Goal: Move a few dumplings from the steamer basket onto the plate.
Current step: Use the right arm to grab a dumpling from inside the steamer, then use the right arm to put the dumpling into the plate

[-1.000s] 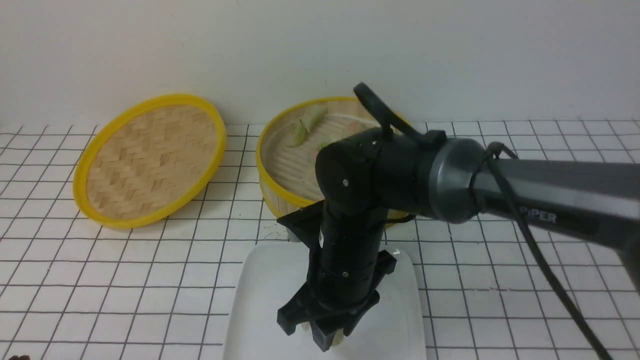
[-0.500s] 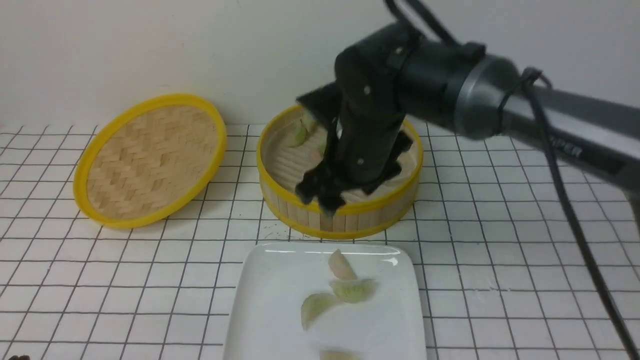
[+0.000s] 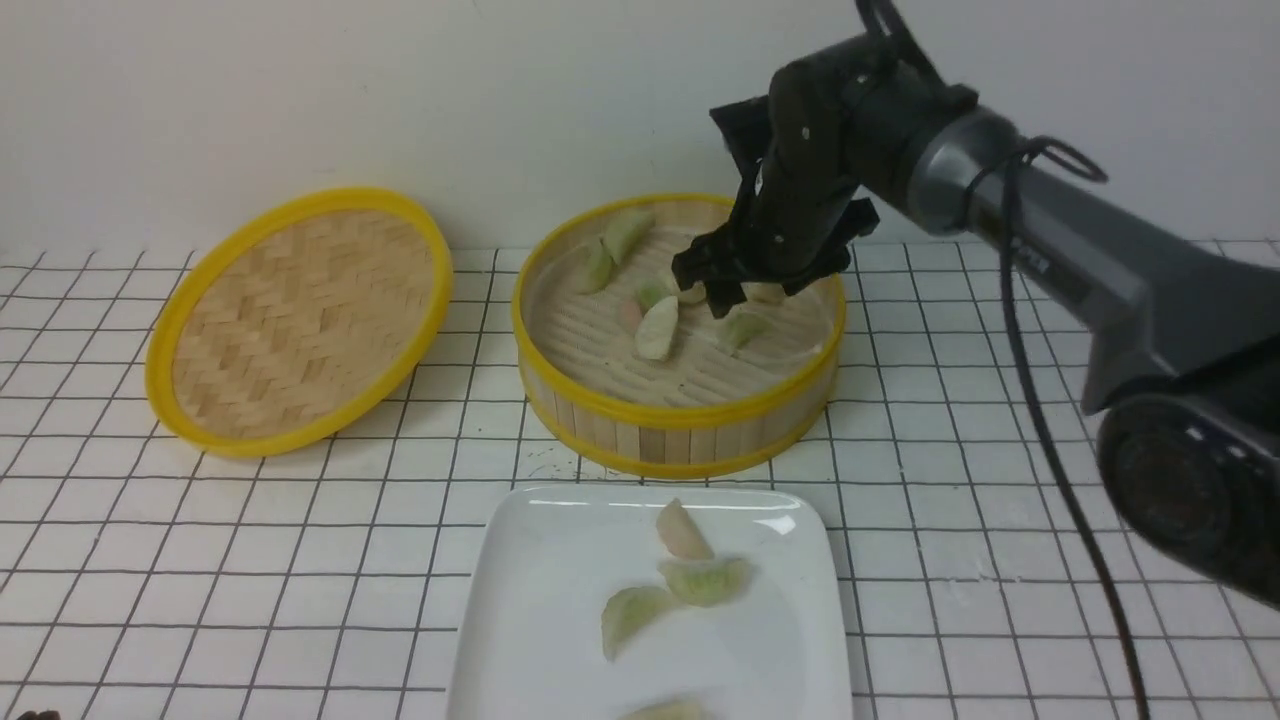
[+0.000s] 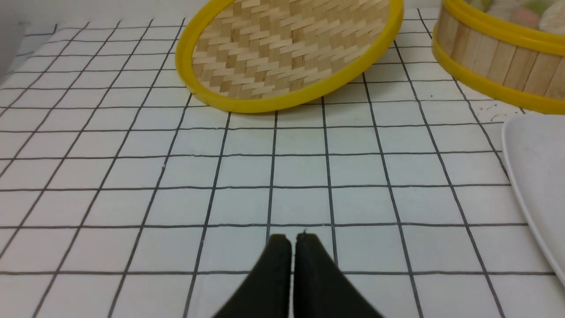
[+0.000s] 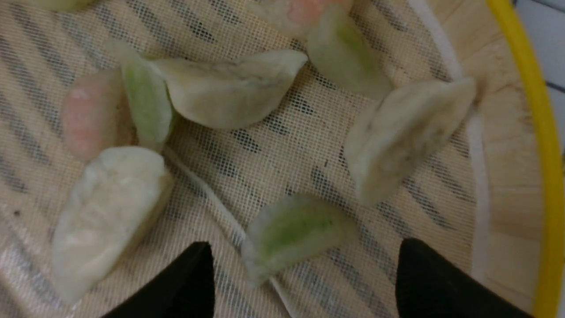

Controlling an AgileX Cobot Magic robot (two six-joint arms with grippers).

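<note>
Right gripper: jaws spread wide, holding nothing, poised just above a green dumpling | steamer basket: about ten dumplings inside | white plate, just in front of basket: four plated dumplings | progress: "a few" looks met; another pickup seems lined up.

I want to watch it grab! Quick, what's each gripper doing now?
Left gripper: shut, holding nothing.
Right gripper: open, empty, over a green dumpling in the steamer basket.
</note>
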